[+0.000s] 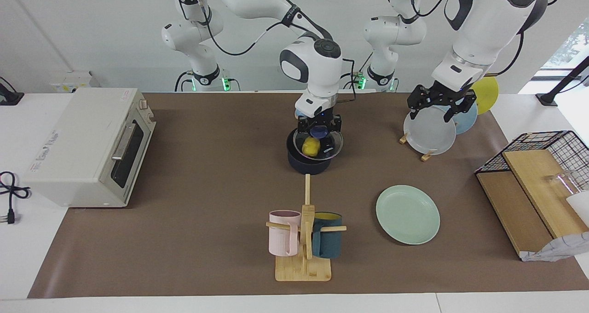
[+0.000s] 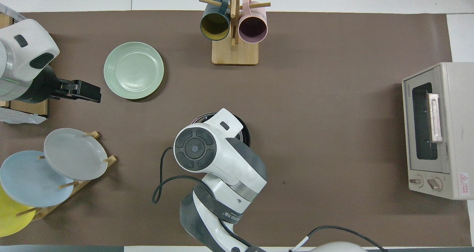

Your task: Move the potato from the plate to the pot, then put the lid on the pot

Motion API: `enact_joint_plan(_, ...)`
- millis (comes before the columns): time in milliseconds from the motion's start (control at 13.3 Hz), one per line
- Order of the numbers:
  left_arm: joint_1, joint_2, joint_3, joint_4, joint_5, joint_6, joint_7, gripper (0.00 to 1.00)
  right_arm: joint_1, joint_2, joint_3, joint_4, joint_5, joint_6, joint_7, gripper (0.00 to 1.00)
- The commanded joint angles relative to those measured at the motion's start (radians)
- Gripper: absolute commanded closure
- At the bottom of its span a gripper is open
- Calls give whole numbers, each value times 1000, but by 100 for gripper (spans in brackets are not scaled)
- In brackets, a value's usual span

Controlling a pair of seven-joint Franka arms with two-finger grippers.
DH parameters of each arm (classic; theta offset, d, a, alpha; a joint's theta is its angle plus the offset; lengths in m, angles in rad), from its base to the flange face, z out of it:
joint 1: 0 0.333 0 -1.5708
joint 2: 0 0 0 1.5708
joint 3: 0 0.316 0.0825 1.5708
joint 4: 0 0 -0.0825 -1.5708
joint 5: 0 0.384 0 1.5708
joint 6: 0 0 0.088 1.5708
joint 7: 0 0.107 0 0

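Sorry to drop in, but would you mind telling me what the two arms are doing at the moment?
The right gripper is shut on the blue knob of the glass lid and holds it over the dark pot, tilted and not yet seated. The yellow potato already lies inside the pot, and the mint-green plate sits bare toward the left arm's end of the table. The left gripper is open, holds nothing, and waits in the air beside the upright rack plates.

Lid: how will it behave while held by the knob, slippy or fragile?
The lid is clear glass, so probably fragile if dropped. The right gripper pinches only the small knob, so it may swing or tilt. It hangs tilted over the pot.
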Motion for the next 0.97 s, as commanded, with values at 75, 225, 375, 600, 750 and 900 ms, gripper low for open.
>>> enact_joint_plan(75,28,-11,6,8,-2,-29,13,0,-11,1,2,19,-15,-11,16,100)
enact_joint_plan(225,29,-12,14,16,3,-48,10,0,-17,2,2,16,-15,-11,15,100)
enact_joint_plan(375,22,-12,9,79,73,-107,7,0,-28,2,2,14,-15,-8,15,100)
enact_joint_plan(600,21,-25,5,77,88,-134,-31,0,-44,4,2,14,-15,-6,10,100)
enact_joint_plan(750,26,-25,3,77,88,-132,-33,0,-46,5,2,14,-12,-5,10,100)
enact_joint_plan(900,26,-25,-1,77,79,-123,-36,0,-49,4,2,-2,-3,-2,7,100)
